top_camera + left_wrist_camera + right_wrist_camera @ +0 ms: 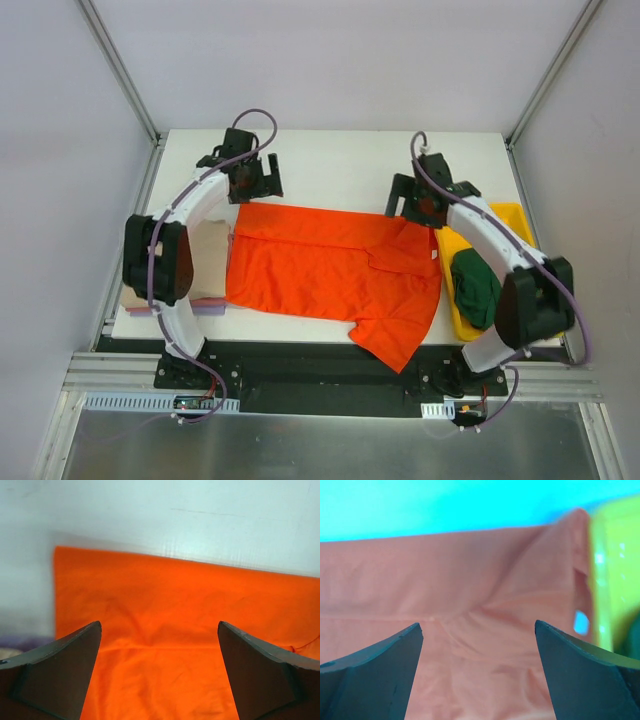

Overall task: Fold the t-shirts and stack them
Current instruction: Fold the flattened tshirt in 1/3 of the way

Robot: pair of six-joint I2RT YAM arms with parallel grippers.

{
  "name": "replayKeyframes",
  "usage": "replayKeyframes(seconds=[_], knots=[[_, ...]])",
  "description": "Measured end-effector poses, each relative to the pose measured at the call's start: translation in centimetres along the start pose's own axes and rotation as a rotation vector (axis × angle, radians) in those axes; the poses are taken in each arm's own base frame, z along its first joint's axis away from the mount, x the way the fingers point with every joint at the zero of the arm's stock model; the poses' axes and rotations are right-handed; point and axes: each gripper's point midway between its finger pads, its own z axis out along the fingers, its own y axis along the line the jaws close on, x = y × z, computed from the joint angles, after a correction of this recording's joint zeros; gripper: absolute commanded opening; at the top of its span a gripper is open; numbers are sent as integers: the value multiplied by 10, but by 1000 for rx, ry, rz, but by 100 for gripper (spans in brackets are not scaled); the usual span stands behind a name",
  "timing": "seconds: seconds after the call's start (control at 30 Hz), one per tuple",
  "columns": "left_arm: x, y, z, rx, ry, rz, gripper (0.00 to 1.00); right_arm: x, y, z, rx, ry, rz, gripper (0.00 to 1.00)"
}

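we see white table at 12 o'clock beyond the orange-red t-shirt. our left gripper and right gripper hover at its far edge, jaws apart.

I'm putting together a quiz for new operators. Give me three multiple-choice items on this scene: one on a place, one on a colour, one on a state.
1. Where does the dark green shirt lie?
A. in the yellow tray
B. hanging from a gripper
C. on the floor

2. What colour is the spread shirt mid-table?
A. lavender
B. orange-red
C. tan

3. How are the left gripper and right gripper?
A. both shut on cloth
B. both open, holding nothing
C. one open, one shut

Answers: 1 A, it sits bunched inside the tray; 2 B, bright orange-red in the top view; 3 B, each wrist view shows fingers wide apart above cloth.
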Motion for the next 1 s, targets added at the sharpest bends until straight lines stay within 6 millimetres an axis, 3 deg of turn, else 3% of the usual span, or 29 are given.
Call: replayKeyframes(seconds=[0.1,0.23,0.4,0.73,1.0], knots=[[8,-11,33,22,57,-6,99,-15,25,35,-13,42,-48,96],[36,2,70,-26,154,-37,99,-20,36,79,7,114,-80,96],[44,19,82,-64,188,-89,99,-12,28,109,57,191,-82,96],[33,42,82,-95,166,-182,99,-10,-35,115,196,249,-7,96],[32,43,82,-100,158,-180,99,-10,-25,109,153,254,-55,96]])
